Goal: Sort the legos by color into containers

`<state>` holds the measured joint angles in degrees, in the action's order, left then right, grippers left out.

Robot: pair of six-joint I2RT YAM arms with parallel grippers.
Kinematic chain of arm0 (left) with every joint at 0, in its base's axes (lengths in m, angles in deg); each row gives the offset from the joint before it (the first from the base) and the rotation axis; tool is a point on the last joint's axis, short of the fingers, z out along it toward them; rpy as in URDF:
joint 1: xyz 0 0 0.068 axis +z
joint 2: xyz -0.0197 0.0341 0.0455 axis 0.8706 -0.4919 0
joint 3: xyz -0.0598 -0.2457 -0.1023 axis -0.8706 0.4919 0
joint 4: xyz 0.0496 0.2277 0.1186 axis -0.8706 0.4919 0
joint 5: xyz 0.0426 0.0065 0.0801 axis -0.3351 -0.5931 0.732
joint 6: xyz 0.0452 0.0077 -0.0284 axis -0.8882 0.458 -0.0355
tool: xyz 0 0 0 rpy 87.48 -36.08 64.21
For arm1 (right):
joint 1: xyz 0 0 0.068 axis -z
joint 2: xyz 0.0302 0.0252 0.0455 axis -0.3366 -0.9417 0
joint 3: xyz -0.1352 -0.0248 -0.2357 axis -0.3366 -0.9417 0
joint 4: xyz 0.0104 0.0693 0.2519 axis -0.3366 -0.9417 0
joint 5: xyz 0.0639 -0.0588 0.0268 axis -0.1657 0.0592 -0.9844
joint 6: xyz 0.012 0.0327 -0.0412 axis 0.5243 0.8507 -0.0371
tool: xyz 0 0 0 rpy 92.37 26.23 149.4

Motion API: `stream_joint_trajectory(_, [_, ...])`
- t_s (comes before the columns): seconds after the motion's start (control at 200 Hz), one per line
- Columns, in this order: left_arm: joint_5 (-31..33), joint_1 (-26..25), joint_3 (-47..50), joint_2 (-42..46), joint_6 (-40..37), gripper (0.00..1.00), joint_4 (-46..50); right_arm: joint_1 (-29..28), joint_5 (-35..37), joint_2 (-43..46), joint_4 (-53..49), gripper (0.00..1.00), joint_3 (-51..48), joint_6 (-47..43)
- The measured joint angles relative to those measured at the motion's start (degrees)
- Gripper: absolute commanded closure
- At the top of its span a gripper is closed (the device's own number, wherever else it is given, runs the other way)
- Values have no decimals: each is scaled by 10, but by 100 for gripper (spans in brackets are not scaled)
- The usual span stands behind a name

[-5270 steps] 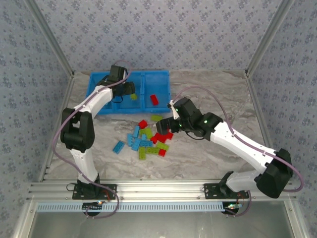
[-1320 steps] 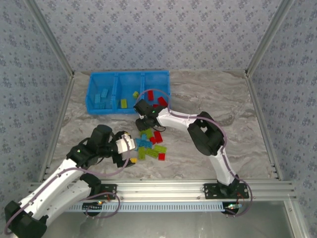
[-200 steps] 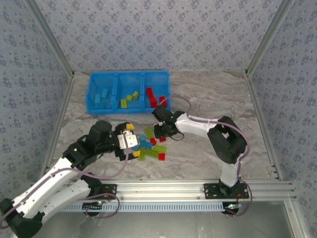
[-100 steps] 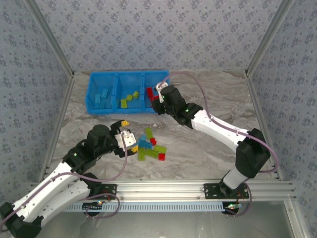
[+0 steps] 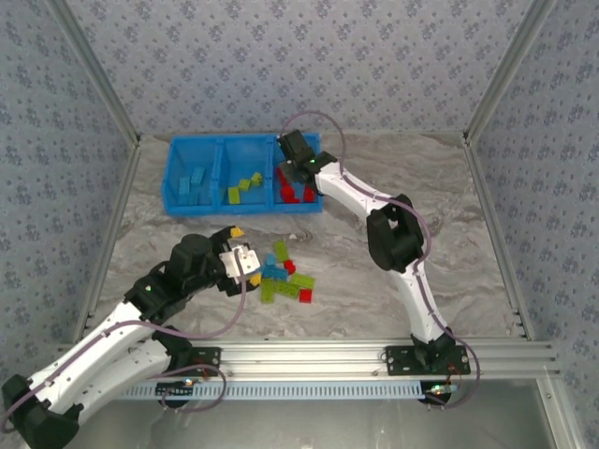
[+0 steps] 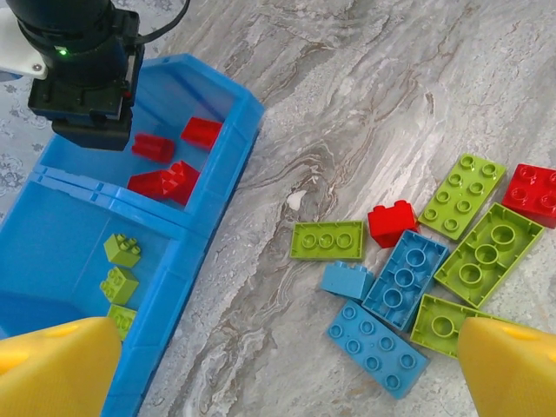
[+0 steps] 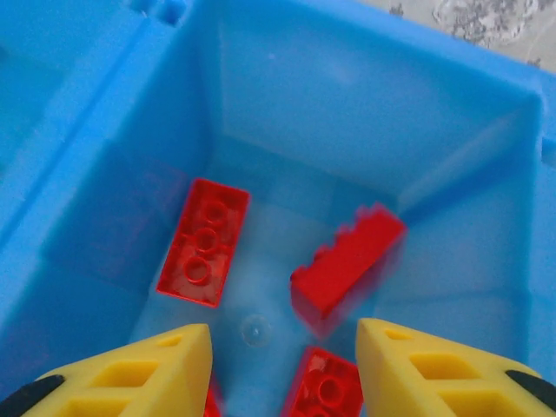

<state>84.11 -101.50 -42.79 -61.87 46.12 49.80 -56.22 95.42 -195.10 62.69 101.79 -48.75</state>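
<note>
Across the marbled desk (image 5: 449,215), the pile (image 5: 285,276) has lost another red lego (image 7: 347,269), now dropping into the rightmost container (image 7: 365,113) beneath the newly parted right fingers (image 7: 130,373), while the left fingers (image 6: 52,365) hover spread and empty.

You get bright, even light in every view, soft and from above, with no hard glare. In the top view the arms throw only faint, blurry shadows on the bench (image 5: 449,234). On the left wrist camera the left fingers (image 6: 52,365) are soft yellow blobs, out of focus, while the bricks (image 6: 404,278) beyond them are crisp. On the right wrist camera the red brick (image 7: 347,269) just beyond the right fingers (image 7: 130,373) is smeared, its edges ghosted — the flat red brick (image 7: 204,243) beside it stays sharp. The bin (image 7: 365,113) walls carry a dull sheen.
</note>
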Motion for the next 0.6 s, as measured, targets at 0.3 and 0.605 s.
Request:
stream_joint_trajectory(0.3, [6, 0, 5, 0, 1, 1, -4, -10, -8, 96, -16, 32, -57, -1])
stream_joint_trajectory(0.605, [79, 9, -62, -82, 160, 1, 12, -10, -67, 454, 48, 9, -350, 21])
